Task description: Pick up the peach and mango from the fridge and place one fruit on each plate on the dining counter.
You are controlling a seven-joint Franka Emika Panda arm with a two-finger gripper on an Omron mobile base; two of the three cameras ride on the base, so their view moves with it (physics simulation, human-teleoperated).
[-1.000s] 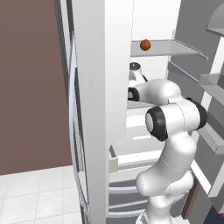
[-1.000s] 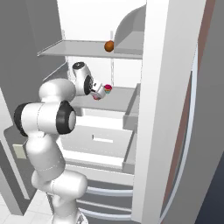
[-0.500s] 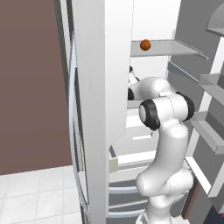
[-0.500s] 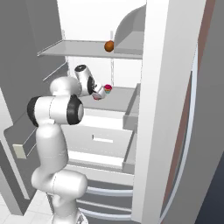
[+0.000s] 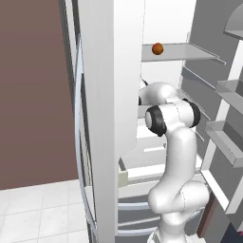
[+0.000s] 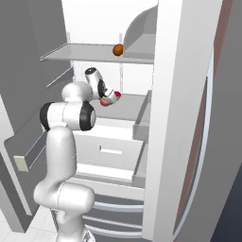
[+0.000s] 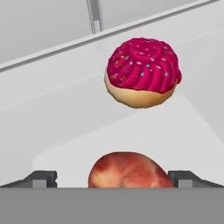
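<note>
Hand view: round mottled peach (image 7: pixel 127 170) between wide-apart pincer (image 7: pixel 113 178) tips, swirled cupcake (image 7: pixel 142 72) beyond.

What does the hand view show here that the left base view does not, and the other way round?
Hand view alone: a red-and-yellow peach lying between the open gripper's fingertips, and beyond it a cupcake with pink sprinkled frosting, both on a white shelf.

Left base view alone: a small orange-brown fruit on the upper shelf, the door bins at right, and the arm's elbow reaching in behind the white fridge wall.

Shared: the fridge's white interior.
</note>
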